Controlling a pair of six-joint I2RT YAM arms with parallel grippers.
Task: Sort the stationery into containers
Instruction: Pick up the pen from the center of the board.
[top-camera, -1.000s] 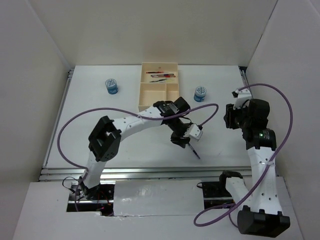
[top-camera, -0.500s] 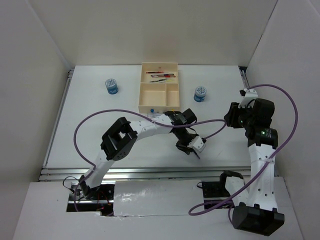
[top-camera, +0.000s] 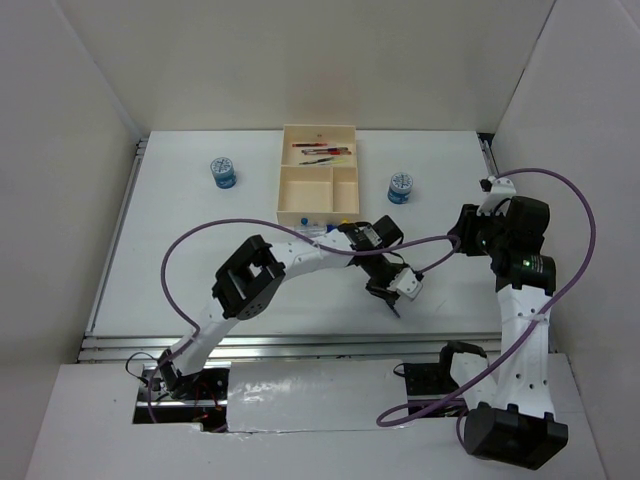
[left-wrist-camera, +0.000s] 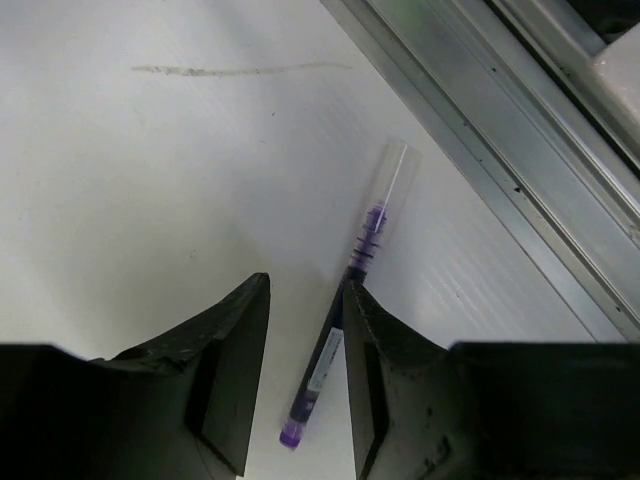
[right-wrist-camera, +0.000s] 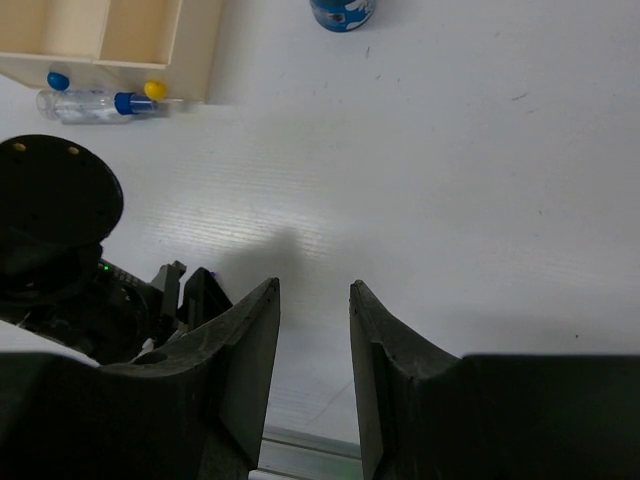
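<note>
A purple pen (left-wrist-camera: 350, 340) with a clear cap lies flat on the white table. In the left wrist view it lies between my left gripper's (left-wrist-camera: 305, 300) open jaws, close to the right finger (left-wrist-camera: 372, 370). In the top view that gripper (top-camera: 390, 298) is low over the pen (top-camera: 394, 310) near the table's front edge. My right gripper (top-camera: 468, 236) is open and empty, raised at the right (right-wrist-camera: 313, 290). The cream tray (top-camera: 286, 175) holds several pens (top-camera: 322, 151) in its long section. Two blue-and-white cylinders (top-camera: 223, 172) (top-camera: 401, 187) stand on either side of it.
A clear bottle with a blue band (right-wrist-camera: 95, 103) lies against the tray's front wall (right-wrist-camera: 190, 50), with a blue piece (right-wrist-camera: 58, 80) and a yellow piece (right-wrist-camera: 153, 89) beside it. An aluminium rail (left-wrist-camera: 520, 170) runs along the table's front edge close to the purple pen.
My left gripper has moved right and toward the front edge, coming down over the purple pen. My right arm has shifted slightly.
</note>
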